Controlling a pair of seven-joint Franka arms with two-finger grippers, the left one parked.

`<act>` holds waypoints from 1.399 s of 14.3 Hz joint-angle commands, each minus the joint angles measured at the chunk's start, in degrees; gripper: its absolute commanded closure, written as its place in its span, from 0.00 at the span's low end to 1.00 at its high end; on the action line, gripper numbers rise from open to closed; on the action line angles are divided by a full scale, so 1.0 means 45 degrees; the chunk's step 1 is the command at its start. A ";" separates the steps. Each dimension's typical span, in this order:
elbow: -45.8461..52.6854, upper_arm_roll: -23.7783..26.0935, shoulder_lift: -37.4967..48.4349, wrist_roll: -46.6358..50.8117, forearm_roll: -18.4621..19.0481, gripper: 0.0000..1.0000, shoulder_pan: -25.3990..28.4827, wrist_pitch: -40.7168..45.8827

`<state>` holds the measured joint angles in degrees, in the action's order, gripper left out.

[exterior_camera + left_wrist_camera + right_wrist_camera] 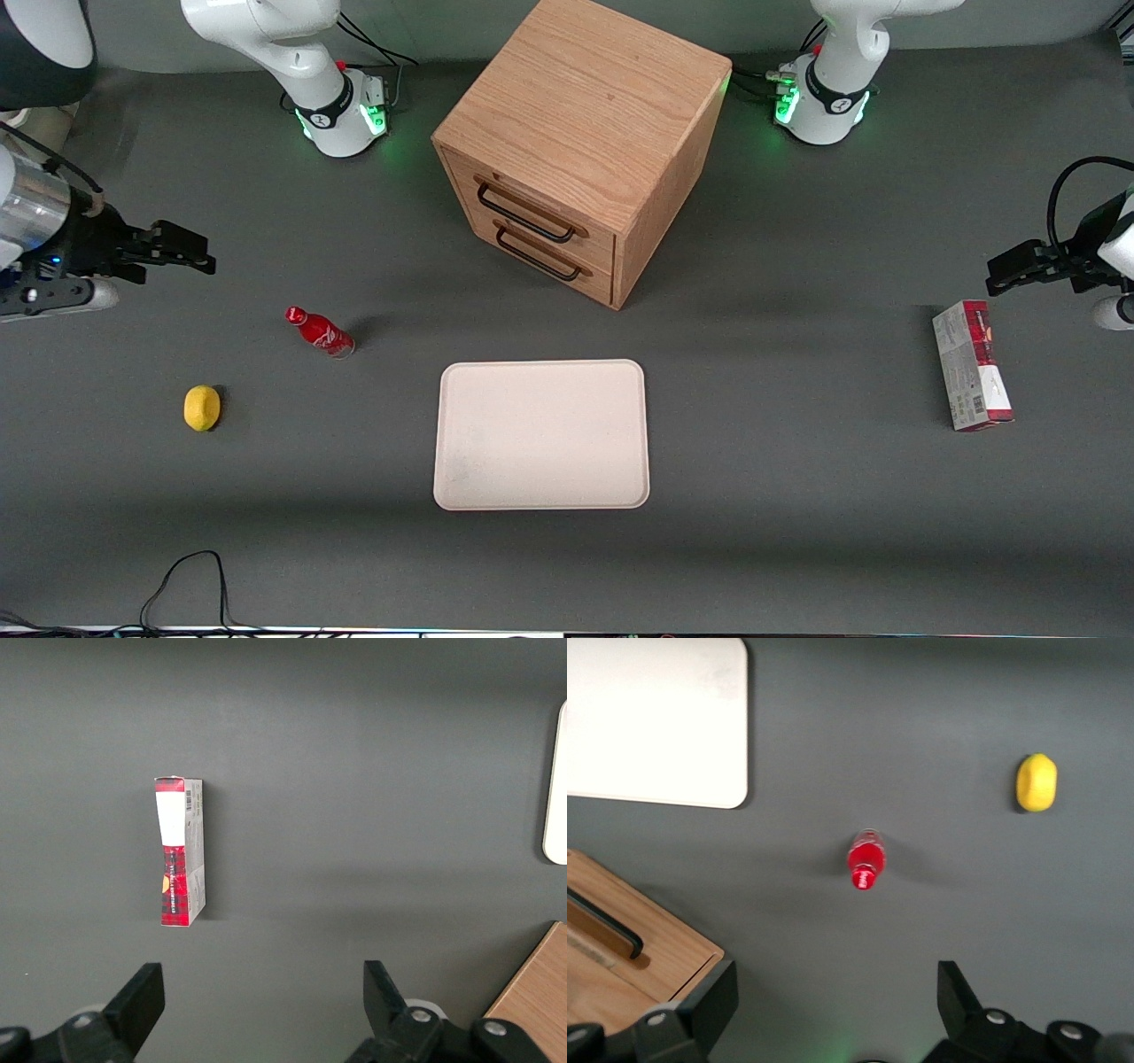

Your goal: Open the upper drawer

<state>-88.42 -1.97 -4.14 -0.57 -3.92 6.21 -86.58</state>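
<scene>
1. Nearest the front camera lies a cream tray [540, 434]; the oak cabinet [585, 106] stands farther back.
2. Its upper drawer [529, 209] is shut.
3. The right gripper [182, 248], fingers spread and empty, hovers well apart toward the working arm's end.
4. Straddle the upper bar handle [524, 215], not the lower drawer [542, 254], then pull straight out.

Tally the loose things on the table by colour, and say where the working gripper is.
Red: 2, bottle and carton
Yellow: 1, lemon
Cream: 1, tray
Oak: 1, cabinet, upper drawer shut
Total: 5
Gripper open, above the table near the bottle.
</scene>
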 commanded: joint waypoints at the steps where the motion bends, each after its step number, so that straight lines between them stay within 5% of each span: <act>1: 0.0936 0.0068 -0.0563 0.0866 -0.0144 0.00 0.0881 0.0431; 12: 0.4766 0.0341 -0.3083 0.3408 -0.0652 0.00 0.4359 0.2347; 20: 0.4552 0.0419 -0.3163 0.3271 -0.0710 0.00 0.4459 0.2347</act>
<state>-69.71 -0.24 -17.31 13.49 -6.17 26.06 -77.55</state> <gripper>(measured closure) 0.000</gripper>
